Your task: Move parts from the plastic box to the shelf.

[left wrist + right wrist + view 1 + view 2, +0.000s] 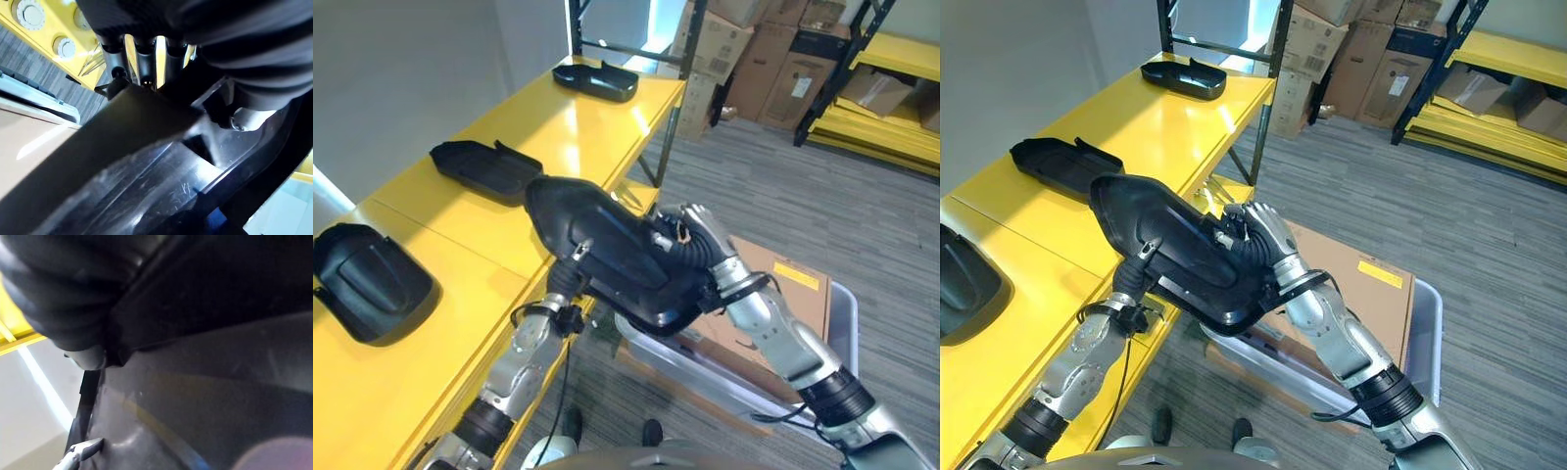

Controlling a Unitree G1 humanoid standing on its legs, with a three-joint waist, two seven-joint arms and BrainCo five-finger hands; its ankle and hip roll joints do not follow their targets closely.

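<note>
**Both hands hold a black plastic part beside the yellow shelf**

A large black moulded plastic part (602, 245) is held in the air between the yellow shelf (578, 127) and a grey plastic box (842, 323) on the carpeted floor. The right hand (700, 235) grips its near end, fingers curled over the edge. The left hand (142, 58) is at the part's left edge; its fingers press against the rim, though whether they close round it cannot be told. Three similar black parts already lie on the shelf: one close (372, 279), one further along (481, 168), one at the far end (595, 78). A cardboard box (783, 284) sits in the plastic box.
</note>
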